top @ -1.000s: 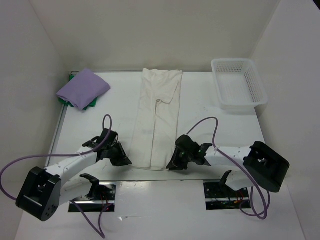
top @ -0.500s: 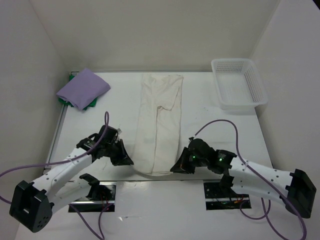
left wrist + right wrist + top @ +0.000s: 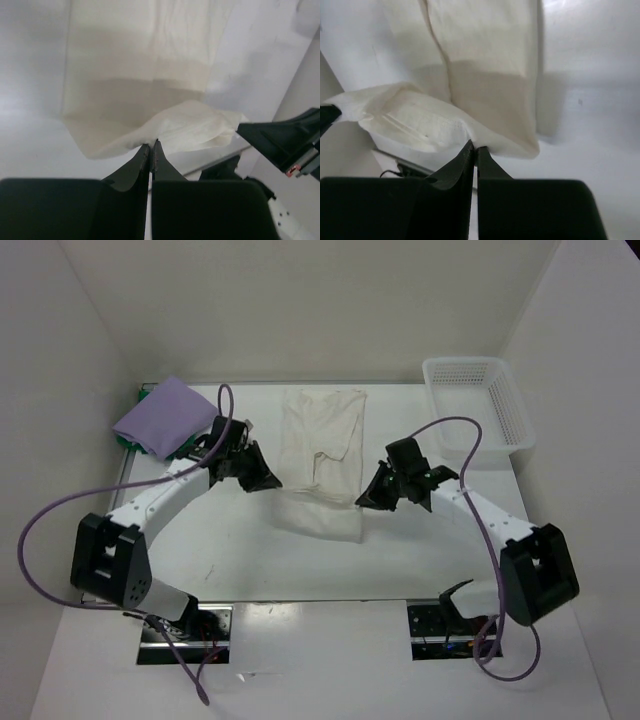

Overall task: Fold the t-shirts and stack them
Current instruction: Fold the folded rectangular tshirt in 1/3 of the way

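Left claw (image 3: 268, 480) pinched shut on one hem corner of the cream t-shirt (image 3: 320, 455). Right claw (image 3: 365, 498) shut on the other (hem held above the shirt's middle). Lavender t-shirt (image 3: 165, 417) lies atop green t-shirt (image 3: 128, 442), well left of the cream one; basket (image 3: 478, 410) well right.

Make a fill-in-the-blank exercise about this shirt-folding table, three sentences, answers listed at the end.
1. The left tool and the right tool are each ____ on an edge of the cream shirt.
2. The green shirt lies ____ the purple shirt.
3. The white basket stands at the table's far ____ corner.

Missing words: shut; under; right.
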Motion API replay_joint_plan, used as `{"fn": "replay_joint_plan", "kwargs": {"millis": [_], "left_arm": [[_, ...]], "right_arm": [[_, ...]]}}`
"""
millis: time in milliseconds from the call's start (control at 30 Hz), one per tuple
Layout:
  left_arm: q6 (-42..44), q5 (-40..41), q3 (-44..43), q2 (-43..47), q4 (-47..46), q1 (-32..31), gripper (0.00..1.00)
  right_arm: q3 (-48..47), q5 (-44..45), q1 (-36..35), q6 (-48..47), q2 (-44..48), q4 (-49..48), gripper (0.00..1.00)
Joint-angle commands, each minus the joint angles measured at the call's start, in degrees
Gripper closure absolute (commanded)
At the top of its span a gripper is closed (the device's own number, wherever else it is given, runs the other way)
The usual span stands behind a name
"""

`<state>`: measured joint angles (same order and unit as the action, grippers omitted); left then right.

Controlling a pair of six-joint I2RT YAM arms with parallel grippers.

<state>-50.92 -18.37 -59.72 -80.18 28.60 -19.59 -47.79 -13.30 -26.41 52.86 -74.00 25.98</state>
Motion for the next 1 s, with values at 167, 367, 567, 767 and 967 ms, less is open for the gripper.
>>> {"fn": "replay_joint_plan", "kwargs": {"millis": [167,367,567,767,967], "left_arm": [[4.42,6.59,-13.38,-15.68,-7.59,2.02,1.0],[5.56,8.87,-17.26,-22.29,-8.65,2.54,0.98],[6.09,11.6,-20.78,-27.48,-9.79,3.07,0.92],[5.48,12.31,-20.87,-27.48,-15.86,3.6,0.83],[7.14,10.99,-22.8,-29.67,-18.67,4.13,0.56]], "right_arm": [[-11.35,0.56,7.33,-9.79,-15.02,-6.2,0.97],[-18.46,-0.67,10.24,-11.03,-24.07,-8.22,0.97],[-25.41,-0.67,10.24,-12.17,-33.13,-8.22,0.97],[-31.03,0.56,10.77,-12.69,-37.18,-8.05,0.97],[-31.74,2.84,10.77,-12.69,-38.85,-8.05,0.9]]}}
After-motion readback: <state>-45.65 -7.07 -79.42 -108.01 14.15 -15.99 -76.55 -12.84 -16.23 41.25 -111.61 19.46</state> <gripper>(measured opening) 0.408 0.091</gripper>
